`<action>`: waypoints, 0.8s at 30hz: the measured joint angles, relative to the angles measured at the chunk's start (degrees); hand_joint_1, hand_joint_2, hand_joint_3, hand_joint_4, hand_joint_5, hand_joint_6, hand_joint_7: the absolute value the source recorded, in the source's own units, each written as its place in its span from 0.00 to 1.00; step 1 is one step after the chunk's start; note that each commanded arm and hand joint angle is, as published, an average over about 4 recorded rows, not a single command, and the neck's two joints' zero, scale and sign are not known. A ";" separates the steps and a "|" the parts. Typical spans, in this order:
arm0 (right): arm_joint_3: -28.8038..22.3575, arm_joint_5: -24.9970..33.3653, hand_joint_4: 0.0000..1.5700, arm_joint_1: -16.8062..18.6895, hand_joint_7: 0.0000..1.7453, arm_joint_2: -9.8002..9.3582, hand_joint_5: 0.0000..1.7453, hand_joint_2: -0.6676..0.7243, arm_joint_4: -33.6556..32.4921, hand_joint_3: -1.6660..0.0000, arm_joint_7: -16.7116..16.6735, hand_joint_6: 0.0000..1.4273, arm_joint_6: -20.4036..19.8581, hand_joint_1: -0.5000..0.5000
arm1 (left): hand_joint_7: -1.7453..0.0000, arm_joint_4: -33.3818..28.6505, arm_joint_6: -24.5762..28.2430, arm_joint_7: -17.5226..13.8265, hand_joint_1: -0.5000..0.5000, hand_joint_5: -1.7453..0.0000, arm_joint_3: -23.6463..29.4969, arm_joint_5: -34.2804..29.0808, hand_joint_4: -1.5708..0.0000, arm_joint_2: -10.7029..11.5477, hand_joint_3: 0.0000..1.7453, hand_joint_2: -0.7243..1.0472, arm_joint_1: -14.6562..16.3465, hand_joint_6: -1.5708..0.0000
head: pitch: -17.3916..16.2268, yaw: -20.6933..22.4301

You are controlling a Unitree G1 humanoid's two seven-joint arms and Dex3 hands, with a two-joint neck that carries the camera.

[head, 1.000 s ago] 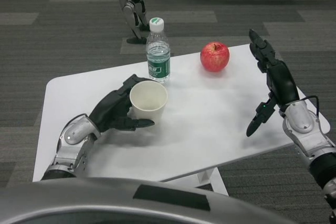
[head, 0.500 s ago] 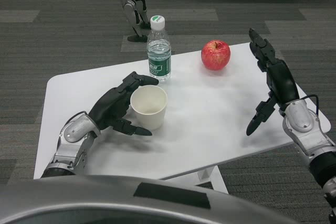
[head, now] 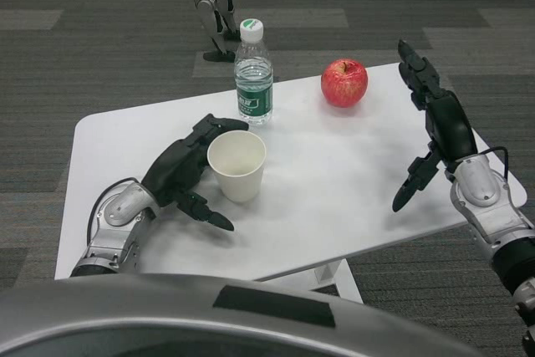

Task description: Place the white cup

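Loosened since a moment ago, the left hand [head: 180, 175] has drawn its lower fingers [head: 209, 216] away from the white cup [head: 237, 164], which they cradled before; now they spread wide and hold nothing, though the upper fingers lie just beside the rim. Upright, the cup stands on the white bench [head: 334, 173], left of its middle. At the right edge the right hand [head: 435, 127] hovers, fingers apart and empty. Farther back stand a water bottle [head: 252, 75] and a red apple [head: 344, 83], well apart.
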 measured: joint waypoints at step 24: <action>0.57 0.00 0.00 0.10 0.00 0.04 0.00 0.92 0.62 1.00 0.00 0.00 0.04 0.04 | 0.52 -23.76 13.94 1.93 0.00 0.29 14.12 -5.58 1.00 2.62 0.05 0.45 5.07 1.00 | -0.31 1.04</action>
